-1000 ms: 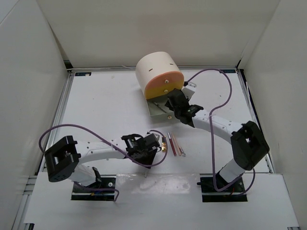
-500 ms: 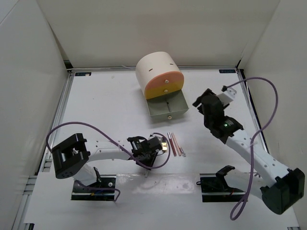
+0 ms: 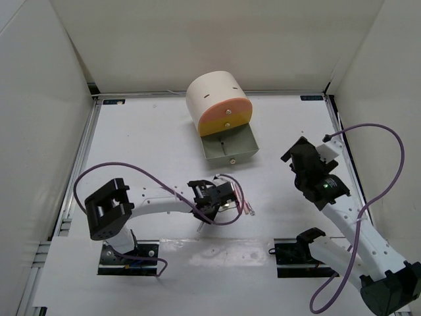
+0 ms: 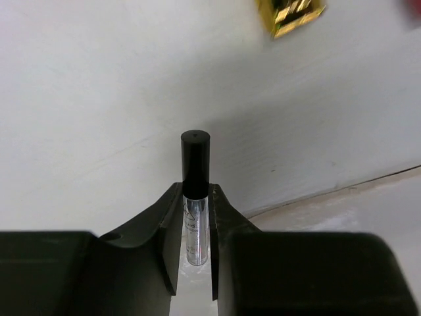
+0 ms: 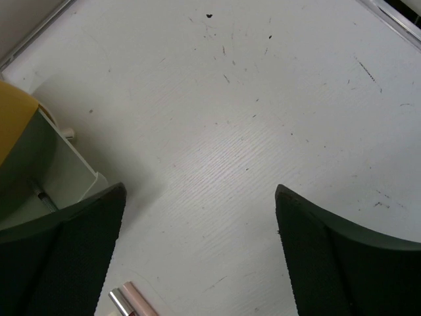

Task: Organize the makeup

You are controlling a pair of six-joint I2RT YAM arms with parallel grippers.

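Pinching the clear tube (image 4: 196, 224) across its glassy body, my left jaws are clamped on it, with the black cap (image 4: 195, 155) sticking out past the tips. I judge that this grip on the narrow middle keeps the tube lying straight between the jaws, so it cannot pivot. It sits at the near middle of the counter (image 3: 145, 145), just beside the thin pencils (image 3: 248, 210); whether it has left the surface I cannot tell. A gold-topped piece (image 4: 289, 14) lies a little beyond the cap. My right jaws stand wide apart with nothing between them, hanging over the counter to the right of the grey-green drawer (image 3: 228, 149). That drawer is pulled out of the cream box (image 3: 216, 99) — open, I judge, so the makeup can go in. Carrying the tube there looks like the next step.
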